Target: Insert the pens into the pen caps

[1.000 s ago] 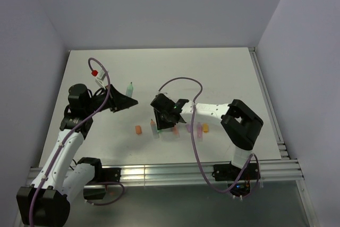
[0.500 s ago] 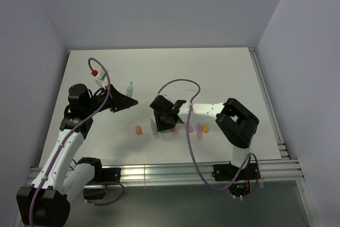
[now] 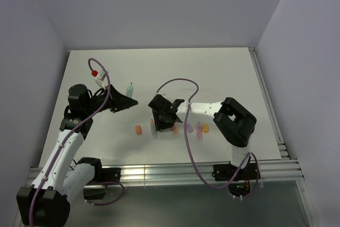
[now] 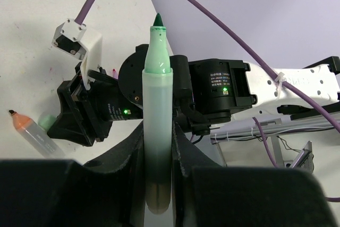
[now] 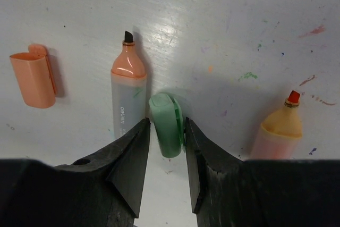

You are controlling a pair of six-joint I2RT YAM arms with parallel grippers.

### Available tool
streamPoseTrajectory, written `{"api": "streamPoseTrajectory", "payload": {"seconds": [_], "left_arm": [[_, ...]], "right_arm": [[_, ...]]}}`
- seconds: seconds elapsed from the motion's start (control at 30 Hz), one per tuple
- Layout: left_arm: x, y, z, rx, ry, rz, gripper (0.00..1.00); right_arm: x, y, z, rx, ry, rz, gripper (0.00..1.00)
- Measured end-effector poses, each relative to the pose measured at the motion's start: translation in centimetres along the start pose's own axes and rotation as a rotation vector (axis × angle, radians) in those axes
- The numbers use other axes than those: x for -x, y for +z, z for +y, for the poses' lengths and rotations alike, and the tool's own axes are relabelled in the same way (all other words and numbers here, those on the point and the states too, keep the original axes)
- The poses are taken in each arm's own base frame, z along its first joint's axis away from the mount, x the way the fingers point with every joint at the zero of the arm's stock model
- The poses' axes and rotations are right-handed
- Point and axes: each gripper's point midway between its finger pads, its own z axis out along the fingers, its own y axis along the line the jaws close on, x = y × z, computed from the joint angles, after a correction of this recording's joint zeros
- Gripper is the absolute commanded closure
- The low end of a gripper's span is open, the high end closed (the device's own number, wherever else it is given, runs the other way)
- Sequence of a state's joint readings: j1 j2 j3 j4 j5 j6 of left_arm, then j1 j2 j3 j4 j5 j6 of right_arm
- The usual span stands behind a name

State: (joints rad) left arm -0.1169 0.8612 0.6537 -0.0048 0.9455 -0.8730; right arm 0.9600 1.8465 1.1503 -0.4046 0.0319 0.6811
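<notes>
My left gripper is shut on the green pen and holds it tip-up above the table's left part. In the left wrist view the pen stands between the jaws. My right gripper is down at the row of pens. In the right wrist view it is open, with its jaws close on either side of the green cap lying on the table. An orange pen lies just left of that cap, and an orange cap lies further left.
Another orange pen lies right of the green cap. In the top view the row continues right with a purple cap, a pink pen and an orange cap. The table's front rail runs below.
My right gripper has moved a little left and down along the row, onto the green cap. The left arm with the green pen has not moved.
</notes>
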Motion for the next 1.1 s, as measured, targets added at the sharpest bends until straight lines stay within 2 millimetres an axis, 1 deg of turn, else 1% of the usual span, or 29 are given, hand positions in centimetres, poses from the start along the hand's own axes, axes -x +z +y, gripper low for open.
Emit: {"api": "streamPoseTrajectory", "payload": {"seconds": [0.17,0.23,0.27,0.33,0.37,0.43,0.47,0.6,0.7,0.73,0.8,0.93,1.0,1.1], "left_arm": [[-0.3,0.0,0.3,0.005,-0.008,0.004,1.0],[-0.3,0.0,0.4,0.007,-0.012,0.006,1.0],[-0.3,0.0,0.4,0.007,-0.012,0.006,1.0],[-0.3,0.0,0.4,0.006,-0.011,0.005,1.0],[-0.3,0.0,0.4,0.006,-0.012,0.006,1.0],[-0.4,0.0,0.4,0.006,-0.011,0.005,1.0],[-0.4,0.0,0.5,0.007,-0.013,0.006,1.0],[-0.7,0.1,0.9,0.007,-0.021,0.008,1.0],[-0.9,0.1,1.1,-0.003,-0.019,0.006,1.0],[-1.0,0.1,1.1,-0.006,-0.024,0.005,1.0],[-0.9,0.1,0.8,-0.021,-0.015,-0.003,1.0],[-0.5,0.1,0.1,-0.061,0.002,-0.022,1.0],[-0.3,0.2,-0.2,-0.083,0.005,-0.037,1.0],[-0.1,0.4,-0.6,-0.118,-0.007,-0.06,1.0]], "right_arm": [[0.3,0.2,0.2,0.001,0.0,-0.002,0.61],[0.3,0.3,0.3,0.001,-0.001,-0.001,0.68],[0.4,0.3,0.3,0.0,-0.003,-0.001,0.76],[0.5,0.4,0.4,0.003,-0.002,-0.003,0.83],[0.5,0.4,0.5,0.004,0.0,-0.003,0.9],[0.5,0.4,0.5,0.004,0.002,-0.003,0.98],[0.5,0.4,0.5,0.004,0.002,-0.004,1.0],[0.5,0.2,0.3,-0.003,0.009,-0.009,1.0],[0.5,-0.7,-0.5,-0.018,0.018,-0.017,1.0],[0.7,-1.3,-0.6,-0.015,0.024,-0.024,1.0],[1.8,-3.2,-0.8,0.006,0.048,-0.063,1.0],[6.9,-9.1,-1.1,0.097,0.129,-0.231,1.0],[9.8,-12.6,-1.6,0.146,0.18,-0.335,1.0],[13.5,-16.5,-2.1,0.222,0.238,-0.465,1.0]]}}
